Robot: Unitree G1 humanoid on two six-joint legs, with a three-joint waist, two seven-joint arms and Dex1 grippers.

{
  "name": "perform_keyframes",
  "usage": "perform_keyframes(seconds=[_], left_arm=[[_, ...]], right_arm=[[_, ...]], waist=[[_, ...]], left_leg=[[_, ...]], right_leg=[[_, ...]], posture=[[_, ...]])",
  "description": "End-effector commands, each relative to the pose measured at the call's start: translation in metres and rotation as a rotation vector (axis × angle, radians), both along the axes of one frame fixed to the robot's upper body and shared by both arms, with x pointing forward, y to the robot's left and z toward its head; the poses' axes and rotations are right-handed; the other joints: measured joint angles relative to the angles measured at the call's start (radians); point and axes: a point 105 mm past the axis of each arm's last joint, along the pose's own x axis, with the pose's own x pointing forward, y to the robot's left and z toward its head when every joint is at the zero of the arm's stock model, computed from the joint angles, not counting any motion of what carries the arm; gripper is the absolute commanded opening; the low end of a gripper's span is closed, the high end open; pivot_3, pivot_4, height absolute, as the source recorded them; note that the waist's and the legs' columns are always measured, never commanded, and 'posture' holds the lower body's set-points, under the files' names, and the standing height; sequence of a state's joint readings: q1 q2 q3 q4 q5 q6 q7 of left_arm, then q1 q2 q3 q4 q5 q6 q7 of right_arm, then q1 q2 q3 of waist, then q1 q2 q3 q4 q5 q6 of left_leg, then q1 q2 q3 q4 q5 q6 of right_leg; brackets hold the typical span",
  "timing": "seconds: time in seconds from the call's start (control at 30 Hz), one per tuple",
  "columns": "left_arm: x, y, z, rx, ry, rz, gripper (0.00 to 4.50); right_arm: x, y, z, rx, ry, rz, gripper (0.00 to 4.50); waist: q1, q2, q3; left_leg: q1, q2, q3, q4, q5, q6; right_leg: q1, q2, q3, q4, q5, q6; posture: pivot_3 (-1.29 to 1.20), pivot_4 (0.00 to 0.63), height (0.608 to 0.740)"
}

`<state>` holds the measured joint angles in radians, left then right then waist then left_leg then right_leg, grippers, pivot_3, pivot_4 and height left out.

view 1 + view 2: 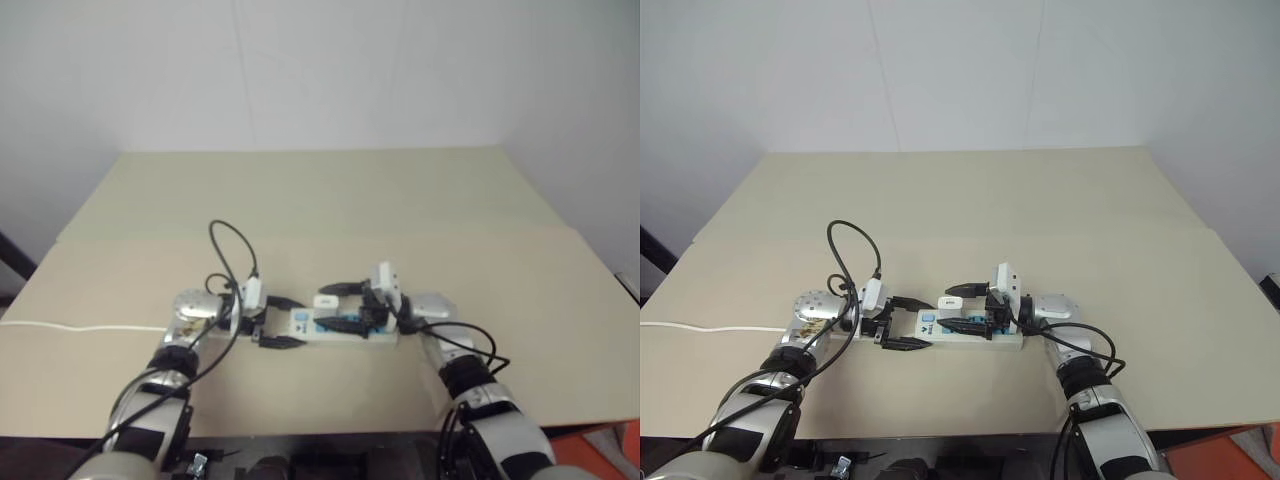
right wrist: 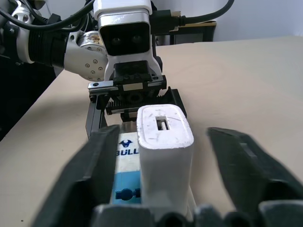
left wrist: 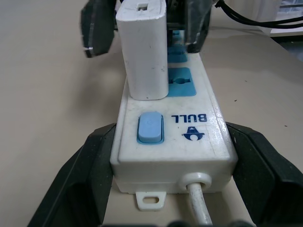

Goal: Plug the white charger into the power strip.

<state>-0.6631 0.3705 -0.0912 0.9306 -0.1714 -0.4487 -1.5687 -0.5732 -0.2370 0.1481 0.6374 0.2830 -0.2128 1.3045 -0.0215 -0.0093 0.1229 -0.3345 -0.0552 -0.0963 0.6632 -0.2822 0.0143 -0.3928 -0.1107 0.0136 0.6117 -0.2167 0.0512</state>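
Observation:
The power strip [image 1: 930, 325] lies flat near the table's front edge, with its blue switch [image 3: 150, 127] at the left end. The white charger [image 1: 948, 303] stands upright in the socket beside that switch, also seen as the white charger [image 2: 165, 142]. My left gripper [image 1: 918, 324] points right and is shut on the strip's switch end, with one black finger [image 3: 80, 175] against each side. From the right, my right gripper [image 2: 165, 135] reaches in with its fingers [image 2: 94, 165] spread on either side of the charger, not touching it.
The strip's thin white cord [image 1: 710, 328] runs left along the tan table [image 1: 970, 210] and off its edge. Black cables [image 1: 855, 245] loop above my left wrist. The table's far half is open surface, bounded by white walls.

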Motion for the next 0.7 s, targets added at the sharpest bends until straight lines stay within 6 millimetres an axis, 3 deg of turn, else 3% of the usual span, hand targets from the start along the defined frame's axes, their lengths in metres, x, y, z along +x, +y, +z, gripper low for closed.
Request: perform_keyframes(seconds=[0.03,0.1,0.2,0.23,0.4,0.5,0.6,0.7], left_arm=[[0.000,-0.004,0.001,0.025,-0.019,-0.033,3.31],[0.003,-0.004,0.003,0.015,-0.007,-0.005,3.31],[0.009,-0.005,0.008,-0.026,-0.008,0.029,4.33],[0.008,-0.004,0.011,-0.040,-0.018,0.020,4.48],[0.006,0.005,0.028,-0.066,-0.087,-0.001,4.48],[0.008,0.021,0.057,-0.112,-0.167,0.061,4.48],[-0.003,0.042,0.082,-0.137,-0.207,0.096,4.48],[-0.014,0.065,0.091,-0.118,-0.213,0.157,4.48]], right_arm=[[-0.010,-0.015,-0.040,-0.102,0.130,-0.035,4.47],[-0.009,-0.017,-0.038,-0.102,0.125,-0.036,4.47],[-0.008,-0.021,-0.035,-0.101,0.116,-0.045,4.50],[-0.007,-0.022,-0.034,-0.102,0.113,-0.050,4.50],[-0.009,-0.027,-0.009,-0.057,0.043,-0.059,4.50],[-0.014,-0.038,0.014,-0.037,-0.028,-0.082,4.50],[-0.023,-0.059,0.041,-0.021,-0.056,-0.113,4.50],[-0.036,-0.086,0.057,-0.077,-0.088,-0.162,4.50]], waist=[[0.001,0.000,0.000],[0.004,0.000,0.000],[0.008,0.000,0.000],[0.009,0.000,0.000],[0.007,0.000,0.000],[0.006,0.000,0.001],[0.004,0.002,0.003],[0.003,0.004,0.005]], left_leg=[[0.000,0.000,0.000,0.000,0.000,0.000],[0.000,0.000,0.000,0.000,0.000,0.000],[0.000,0.000,0.000,0.000,0.000,0.000],[0.000,0.000,0.000,0.000,0.000,0.000],[-0.001,0.000,-0.001,0.000,0.000,0.000],[-0.003,0.000,-0.001,0.000,0.000,0.000],[-0.009,0.000,-0.001,0.000,0.000,0.000],[-0.013,0.000,0.000,0.000,0.000,-0.001]], right_leg=[[0.000,0.000,0.000,0.000,0.000,0.000],[0.000,0.000,0.000,0.000,0.000,0.000],[0.000,0.000,0.000,0.000,0.000,0.000],[0.000,0.000,0.000,0.000,0.000,0.000],[0.000,0.000,-0.001,-0.001,0.000,0.000],[-0.003,0.000,0.000,0.000,0.000,0.000],[-0.010,0.000,0.001,0.001,0.000,0.000],[-0.015,0.000,0.002,0.001,0.000,0.000]], posture=[[0.00,0.150,0.740],[0.00,0.150,0.740],[0.00,0.150,0.740],[0.00,0.150,0.740],[0.00,0.150,0.740],[0.00,0.150,0.740],[0.00,0.150,0.740],[0.00,0.150,0.740]])
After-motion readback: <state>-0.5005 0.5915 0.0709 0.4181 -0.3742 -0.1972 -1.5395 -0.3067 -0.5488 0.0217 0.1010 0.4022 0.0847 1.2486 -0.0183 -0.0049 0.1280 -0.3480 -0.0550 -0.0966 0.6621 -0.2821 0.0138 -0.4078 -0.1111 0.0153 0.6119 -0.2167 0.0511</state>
